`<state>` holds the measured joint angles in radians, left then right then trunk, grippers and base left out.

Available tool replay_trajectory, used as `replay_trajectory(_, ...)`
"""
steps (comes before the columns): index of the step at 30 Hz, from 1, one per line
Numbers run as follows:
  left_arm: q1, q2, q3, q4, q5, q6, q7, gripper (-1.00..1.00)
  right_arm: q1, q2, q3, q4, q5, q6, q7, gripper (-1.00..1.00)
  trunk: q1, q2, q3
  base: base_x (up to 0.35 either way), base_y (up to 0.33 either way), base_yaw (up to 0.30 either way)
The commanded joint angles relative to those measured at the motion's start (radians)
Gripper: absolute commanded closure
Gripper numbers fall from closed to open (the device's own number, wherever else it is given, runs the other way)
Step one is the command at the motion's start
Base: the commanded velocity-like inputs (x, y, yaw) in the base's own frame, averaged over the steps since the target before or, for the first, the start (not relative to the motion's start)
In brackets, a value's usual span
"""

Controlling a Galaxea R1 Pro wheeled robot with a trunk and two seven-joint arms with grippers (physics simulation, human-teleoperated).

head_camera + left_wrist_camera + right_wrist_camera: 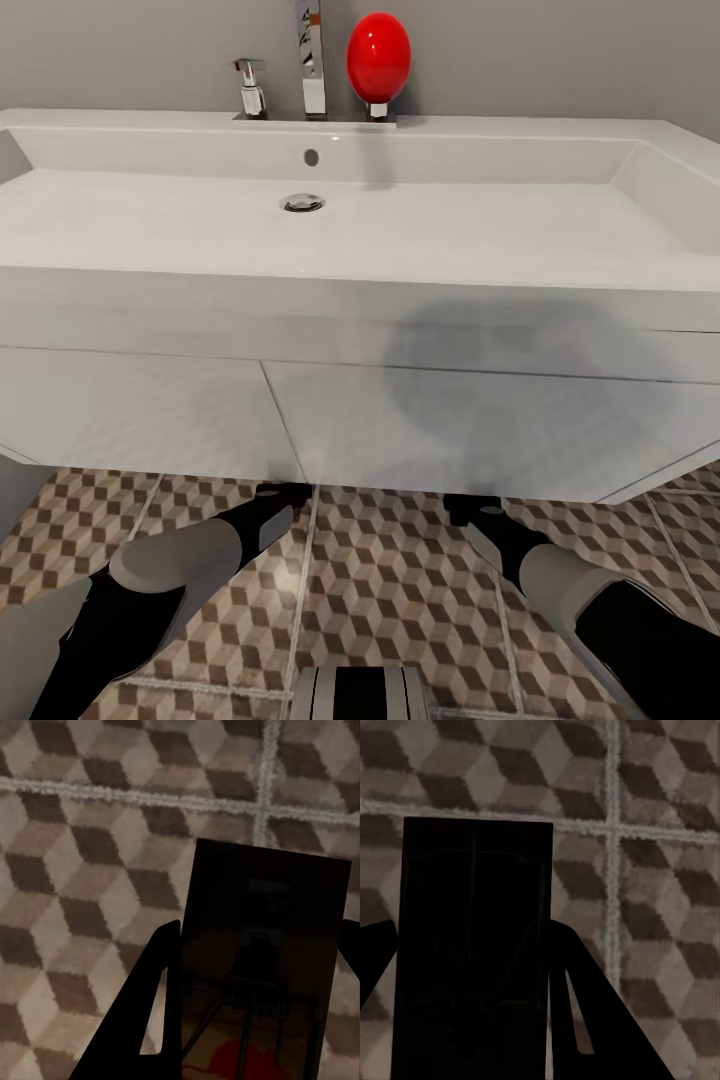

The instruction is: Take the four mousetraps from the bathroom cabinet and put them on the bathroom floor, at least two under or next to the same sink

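Reaching both arms low under the white trough sink [360, 230], over the cube-patterned bathroom floor [400, 600]. Left gripper [255, 1005] clamped on a mousetrap [262, 960]; right gripper [465, 997] clamped on another mousetrap [472, 945]. Next, probably: lowering to the tiles, then releasing beneath the vanity.

Counted: two mousetraps, one [259, 967] between the left gripper's fingers, one [472, 952] in the right gripper. One sink [360, 290], with one drain [303, 203].
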<state>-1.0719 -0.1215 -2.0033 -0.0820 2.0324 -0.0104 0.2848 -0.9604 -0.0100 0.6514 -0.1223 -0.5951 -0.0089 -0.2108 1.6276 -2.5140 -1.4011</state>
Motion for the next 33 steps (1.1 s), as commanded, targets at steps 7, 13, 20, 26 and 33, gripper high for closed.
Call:
replay_trajectory(7, 0.000, 0.001, -0.009, 0.003, 0.004, -0.024, 0.008, 1.00, 0.000, 0.000, 0.010, 0.002, -0.011, -0.001, -0.004, 1.00, 0.000, 0.000, -0.001, 0.000, 0.000, 0.000)
replay_trajectory(13, 0.000, 0.000, -0.008, 0.004, 0.005, -0.025, 0.008, 1.00, 0.000, 0.000, 0.010, -0.001, -0.011, 0.000, -0.002, 1.00, 0.000, 0.000, -0.001, 0.000, 0.000, 0.000)
replay_trajectory(20, 0.000, 0.000, -0.009, 0.004, 0.005, -0.025, 0.008, 1.00, 0.000, 0.000, 0.010, -0.001, -0.011, -0.002, -0.001, 1.00, 0.000, 0.000, -0.002, 0.000, 0.000, 0.011)
replay_trajectory(26, 0.000, 0.000, -0.009, 0.004, 0.005, -0.026, 0.008, 1.00, 0.000, 0.001, 0.010, 0.000, -0.010, -0.002, -0.002, 1.00, 0.000, 0.000, -0.010, 0.000, 0.000, 0.076)
replay_trajectory(33, 0.000, 0.001, -0.009, 0.004, 0.005, -0.037, 0.008, 1.00, 0.000, 0.002, 0.010, 0.000, -0.009, -0.002, -0.004, 1.00, 0.000, 0.000, -0.021, 0.000, 0.000, 0.094)
